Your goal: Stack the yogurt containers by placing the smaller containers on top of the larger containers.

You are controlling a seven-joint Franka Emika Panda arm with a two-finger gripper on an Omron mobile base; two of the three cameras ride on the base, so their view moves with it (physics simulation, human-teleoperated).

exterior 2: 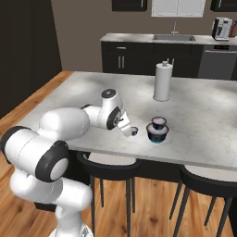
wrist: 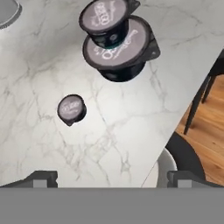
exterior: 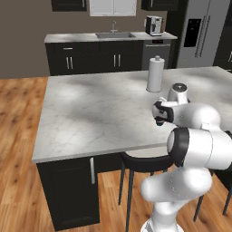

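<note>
Printed lettering stood on the pale lids of all three yogurt containers in the hand view, but none of it could be read. The mid-sized tub, sitting on the widest tub, carried a short word in light letters, too blurred to make out, and the widest tub's lid bore a curving script line, equally unclear. The tiny tub, alone on the marble, had only a faint smudge of print.
</note>
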